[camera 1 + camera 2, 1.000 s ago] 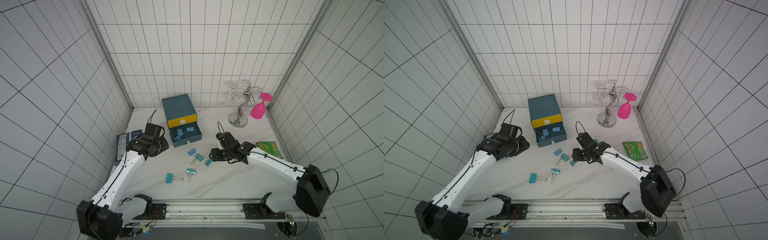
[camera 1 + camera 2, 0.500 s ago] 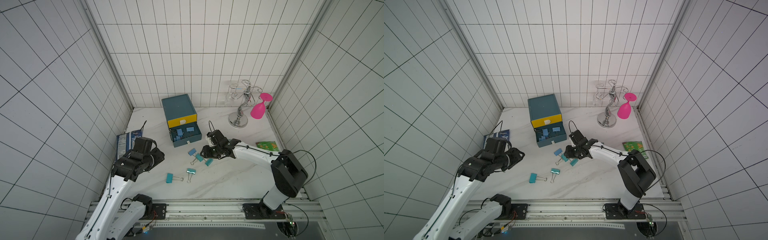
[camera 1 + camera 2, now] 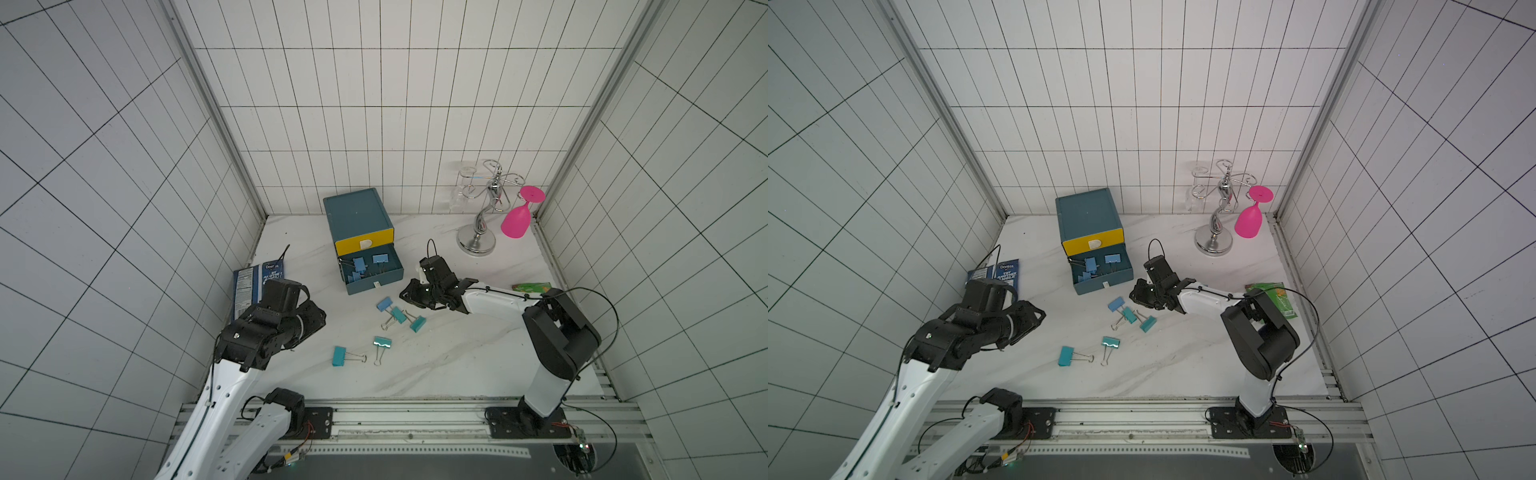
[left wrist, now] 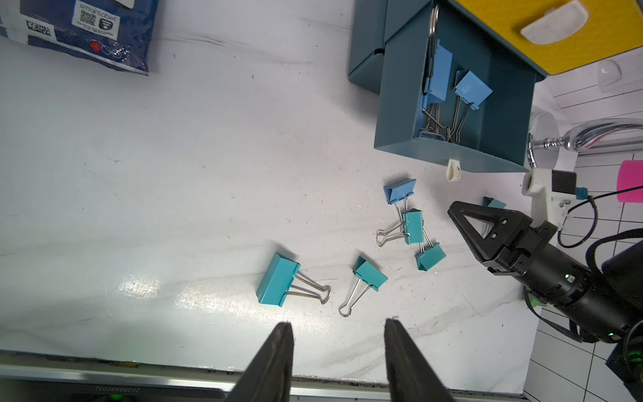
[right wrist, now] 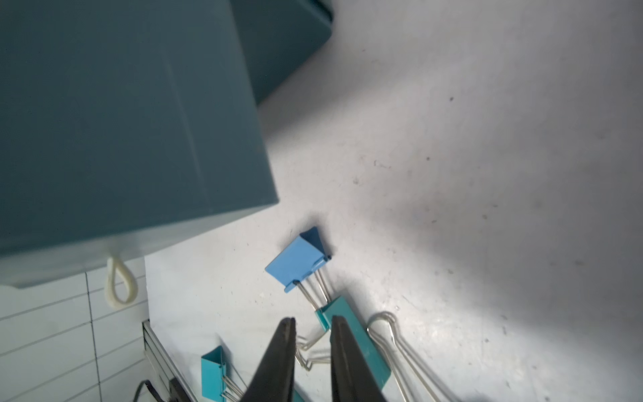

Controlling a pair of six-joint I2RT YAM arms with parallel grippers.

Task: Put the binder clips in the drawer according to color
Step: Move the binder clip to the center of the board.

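In both top views the drawer cabinet (image 3: pixel 357 216) stands at 12 o'clock on the surface (image 3: pixel 457 365). Its yellow top drawer (image 3: pixel 382 237) is shut and the teal drawer (image 3: pixel 390 277) beneath is pulled out toward 6 o'clock. Several light-blue binder clips (image 3: pixel 379 258) lie inside that open drawer. The left wrist view shows them and their wire handles plainly, while the right wrist view catches only the drawer's outer wall and white pull tab (image 5: pixel 120 282).

Five clips lie loose near the centre of the surface. A light-blue clip (image 3: pixel 384 304) and two teal clips (image 3: pixel 417 324) are strung in a line running toward 4 o'clock. Two separate teal clips (image 3: pixel 339 356) lie at 7 o'clock of them.

The right gripper (image 3: pixel 406 295) sits low at 1 o'clock of the line, pointing toward 9 o'clock. The top views hide its jaws. Its own wrist view shows them narrow, with wire handles in the gap and the middle teal clip (image 5: pixel 358 330) just beside one finger. Whether a wire is pinched I cannot tell.

The left gripper (image 3: pixel 318 322) hangs at 9 o'clock of the loose clips. Only its wrist view shows its fingers (image 4: pixel 275 362) parted, nothing between them. A blue snack bag (image 3: pixel 249 291) lies at 9 o'clock.
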